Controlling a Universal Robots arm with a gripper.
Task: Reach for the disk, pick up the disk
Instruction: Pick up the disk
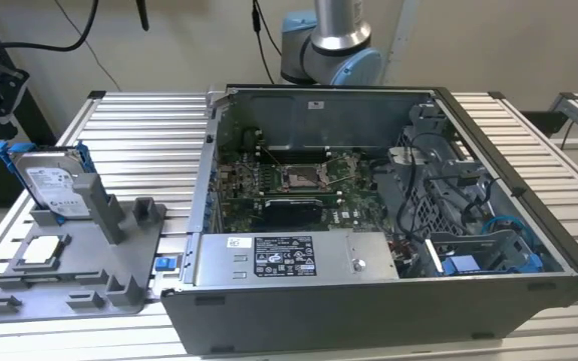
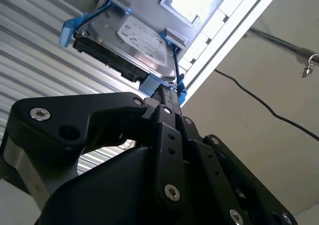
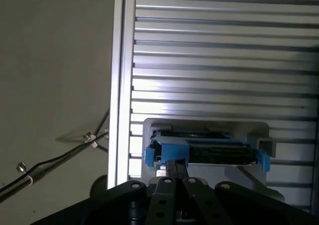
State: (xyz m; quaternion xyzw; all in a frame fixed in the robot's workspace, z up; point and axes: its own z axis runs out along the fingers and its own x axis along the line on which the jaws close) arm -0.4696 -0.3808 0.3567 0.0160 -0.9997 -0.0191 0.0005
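One black gripper (image 3: pixel 174 166) hangs just above the grey fixture tray (image 1: pixel 129 280). Its fingers (image 3: pixel 170 169) are pressed nearly together and are just above the blue bracket of the disk (image 1: pixel 50 180), not touching it. The disk stands upright on edge in that tray.

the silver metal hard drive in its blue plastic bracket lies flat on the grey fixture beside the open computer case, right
No, the exterior view shows the silver metal hard drive standing upright on edge in the grey fixture.
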